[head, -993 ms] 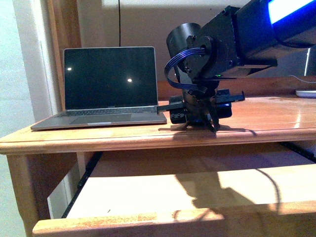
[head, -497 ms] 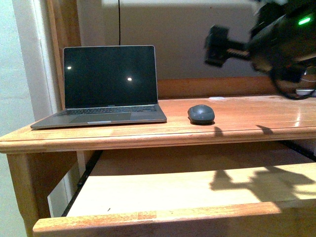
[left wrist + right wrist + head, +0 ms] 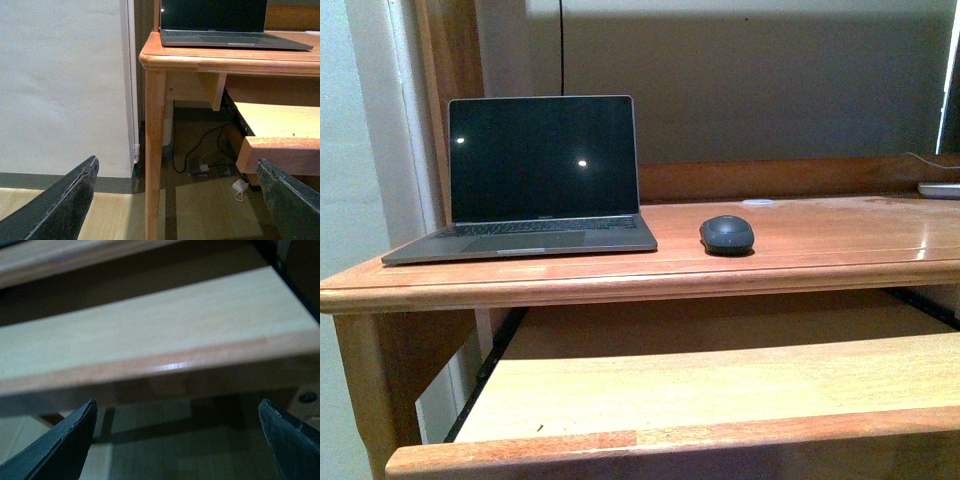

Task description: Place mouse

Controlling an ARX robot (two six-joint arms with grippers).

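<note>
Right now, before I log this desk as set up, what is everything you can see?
mouse: one, dark grey, on the desktop, right of the laptop and apart from it
laptop: one, grey, open, screen dark, on the desktop
desk: one, reddish-brown wood, against the wall
pull-out shelf: one, pale wood, drawn out under the desktop
white object: one, cut off at the far right of the desktop; cannot tell what it is
white plug: one, on the floor under the desk, among dark cables
left gripper: one, black, open, low by the desk leg
right gripper: one, black, open, below the shelf
</note>
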